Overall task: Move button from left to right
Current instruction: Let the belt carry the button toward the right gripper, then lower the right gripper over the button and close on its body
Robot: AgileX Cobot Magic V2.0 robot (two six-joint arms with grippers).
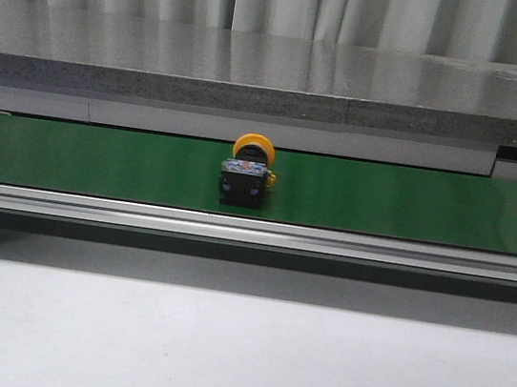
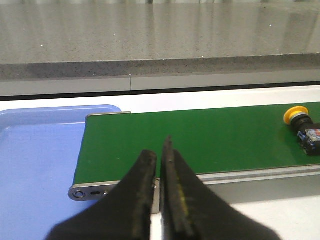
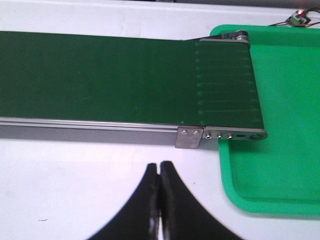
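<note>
The button (image 1: 246, 171), a yellow-orange cap on a black blocky body, lies on the green conveyor belt (image 1: 99, 160) near its middle in the front view. The left wrist view catches the button (image 2: 302, 127) far off to one side on the belt (image 2: 200, 137). My left gripper (image 2: 159, 150) is shut with nothing between its black fingers, hovering over the belt's left end. My right gripper (image 3: 159, 167) is also shut and empty, above the white table in front of the belt's right end (image 3: 225, 80). Neither gripper shows in the front view.
A blue tray (image 2: 35, 170) lies under the belt's left end. A green tray (image 3: 280, 165) lies under the belt's right end. A grey stone ledge (image 1: 276, 71) runs behind the conveyor. White table (image 1: 235, 363) stretches in front of it.
</note>
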